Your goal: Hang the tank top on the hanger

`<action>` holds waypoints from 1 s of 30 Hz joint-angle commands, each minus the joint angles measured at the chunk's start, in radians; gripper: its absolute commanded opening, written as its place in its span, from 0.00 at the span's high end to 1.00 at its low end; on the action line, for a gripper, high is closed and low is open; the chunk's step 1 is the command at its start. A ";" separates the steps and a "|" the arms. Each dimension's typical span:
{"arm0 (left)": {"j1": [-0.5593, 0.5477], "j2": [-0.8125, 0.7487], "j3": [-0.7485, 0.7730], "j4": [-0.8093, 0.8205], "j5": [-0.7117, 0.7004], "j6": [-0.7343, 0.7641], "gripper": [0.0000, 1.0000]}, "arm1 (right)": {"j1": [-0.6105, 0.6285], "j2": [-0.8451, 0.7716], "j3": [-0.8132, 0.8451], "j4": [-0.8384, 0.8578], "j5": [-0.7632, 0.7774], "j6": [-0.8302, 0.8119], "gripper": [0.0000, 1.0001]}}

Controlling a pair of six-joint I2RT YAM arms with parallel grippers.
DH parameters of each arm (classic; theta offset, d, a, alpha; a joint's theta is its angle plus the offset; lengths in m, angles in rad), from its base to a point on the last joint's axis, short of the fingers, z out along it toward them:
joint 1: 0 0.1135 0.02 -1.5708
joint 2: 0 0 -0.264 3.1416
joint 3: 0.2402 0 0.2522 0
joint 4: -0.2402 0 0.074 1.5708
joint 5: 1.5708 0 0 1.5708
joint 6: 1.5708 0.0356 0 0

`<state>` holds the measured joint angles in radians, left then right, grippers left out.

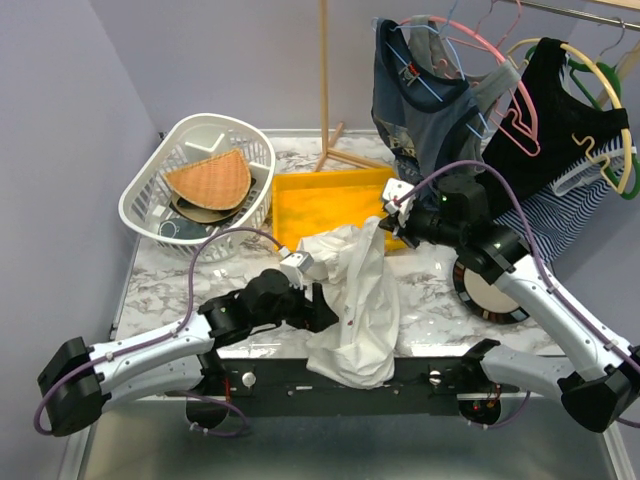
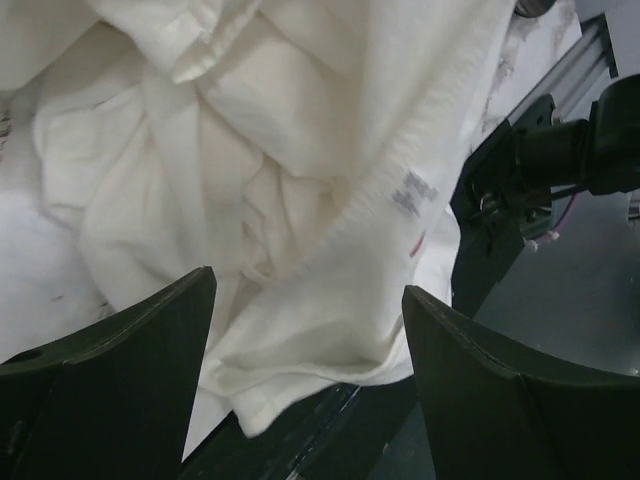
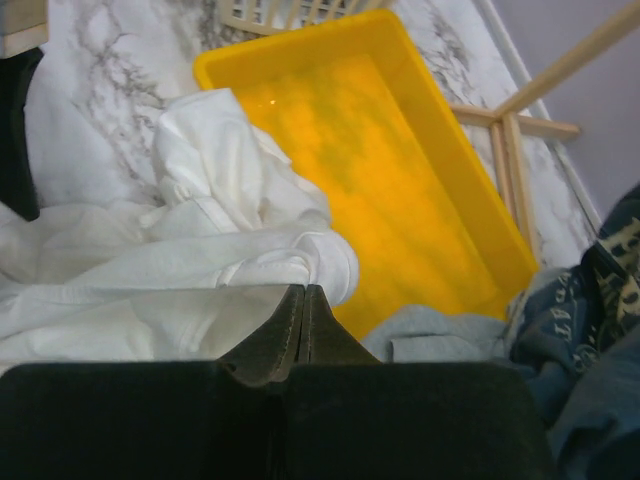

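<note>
- Marble bench (image 1: 440, 300), lilac walls, and a white basket (image 1: 150, 190) back-left, out of the action.
- Left claw (image 2: 308, 290) is wide open with nothing in it. It sits just left of the tank top (image 1: 360, 300), aimed into the folds.
- Tank top is bunched mid-bench, its long axis running from the yellow tray (image 1: 320, 205) down over the near edge.
- Right claw (image 3: 305, 300) is clamped shut at the fabric's upper end; can't tell if it's really pinching cloth.
- Hanger (image 1: 520, 120) hangs back-right, well apart, so the right arm looks nearer to it.
</note>
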<state>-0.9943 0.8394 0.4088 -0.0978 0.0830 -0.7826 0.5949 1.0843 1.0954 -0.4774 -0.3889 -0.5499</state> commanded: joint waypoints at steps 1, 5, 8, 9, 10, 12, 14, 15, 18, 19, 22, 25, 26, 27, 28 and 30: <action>-0.030 0.098 0.062 0.086 0.136 0.103 0.15 | -0.066 -0.058 -0.032 0.077 0.077 0.056 0.99; -0.056 0.119 0.071 0.084 0.144 0.120 0.15 | -0.107 -0.072 -0.043 0.088 0.079 0.070 0.99; -0.058 0.116 0.073 0.026 0.072 0.140 0.14 | -0.124 -0.081 -0.049 0.086 0.056 0.076 0.99; -0.058 0.122 0.073 0.014 0.061 0.146 0.15 | -0.125 -0.083 -0.049 0.085 0.053 0.076 0.99; -0.058 0.125 0.073 0.001 0.046 0.152 0.14 | -0.129 -0.084 -0.049 0.083 0.050 0.079 0.99; -0.058 0.141 0.074 -0.003 0.032 0.157 0.14 | -0.130 -0.086 -0.049 0.080 0.042 0.079 0.99; -0.058 0.158 0.078 -0.013 -0.006 0.160 0.15 | -0.135 -0.086 -0.052 0.079 0.032 0.079 0.99; -0.058 0.180 0.091 -0.019 -0.020 0.163 0.15 | -0.138 -0.086 -0.054 0.079 0.028 0.080 0.99; -0.056 0.233 0.120 -0.031 -0.043 0.189 0.16 | -0.141 -0.089 -0.060 0.076 0.016 0.082 0.99; -0.056 0.246 0.128 -0.026 -0.043 0.200 0.16 | -0.142 -0.089 -0.065 0.074 0.013 0.082 0.99; -0.056 0.302 0.160 -0.011 -0.009 0.236 0.21 | -0.147 -0.093 -0.072 0.074 0.007 0.082 0.99; -0.056 0.352 0.189 -0.003 0.046 0.261 0.30 | -0.153 -0.099 -0.081 0.074 0.001 0.082 0.99; -0.056 0.363 0.193 0.001 0.061 0.267 0.32 | -0.155 -0.104 -0.083 0.074 -0.001 0.082 0.99; -0.056 0.380 0.197 0.001 0.072 0.270 0.33 | -0.156 -0.106 -0.086 0.074 -0.002 0.081 0.99; -0.055 0.388 0.199 0.004 0.092 0.272 0.35 | -0.161 -0.109 -0.088 0.074 -0.002 0.080 0.99; -0.056 0.401 0.199 0.007 0.113 0.278 0.41 | -0.164 -0.115 -0.091 0.074 -0.005 0.080 0.99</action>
<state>-1.0492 1.2102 0.5877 -0.1040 0.1154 -0.5495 0.4458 0.9993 1.0210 -0.4194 -0.3683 -0.4782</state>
